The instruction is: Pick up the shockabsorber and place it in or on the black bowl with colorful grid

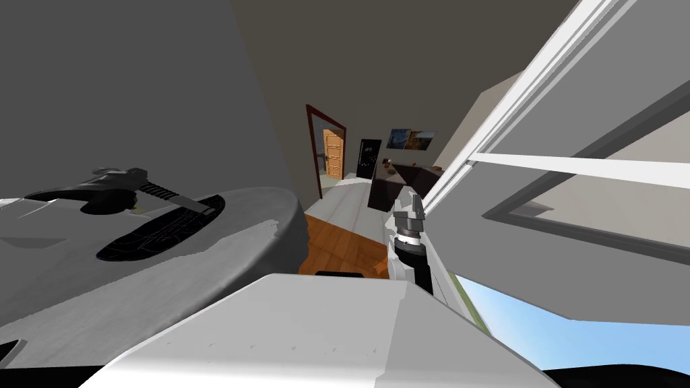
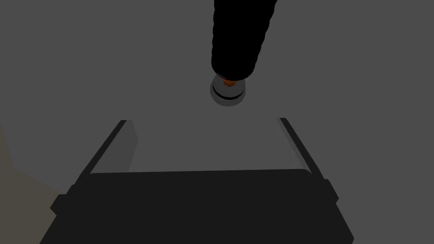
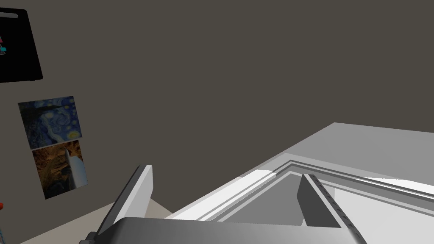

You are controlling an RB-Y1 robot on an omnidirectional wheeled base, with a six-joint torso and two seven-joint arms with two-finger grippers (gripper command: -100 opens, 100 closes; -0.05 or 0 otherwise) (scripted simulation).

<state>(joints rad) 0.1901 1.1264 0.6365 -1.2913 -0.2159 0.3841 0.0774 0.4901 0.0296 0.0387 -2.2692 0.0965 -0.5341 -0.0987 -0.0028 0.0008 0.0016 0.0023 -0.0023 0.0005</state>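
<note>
Shockabsorber (image 2: 235,38) shows on my left wrist camera as a black ribbed cylinder, its orange and grey ringed end down against the grey table (image 2: 84,63). It sits just beyond my left gripper (image 2: 203,121), whose blades stand wide apart and hold nothing. I cannot tell which table edge it is near. My right gripper (image 1: 412,205) hangs beside the white window frame (image 1: 536,74), blades also spread and empty.

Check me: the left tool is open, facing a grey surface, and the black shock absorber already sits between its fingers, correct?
Not quite. The left tool is open and faces the grey surface, but the black shock absorber sits beyond the fingertips, not between them. The gap between the fingers is empty, as the left wrist view shows.
</note>
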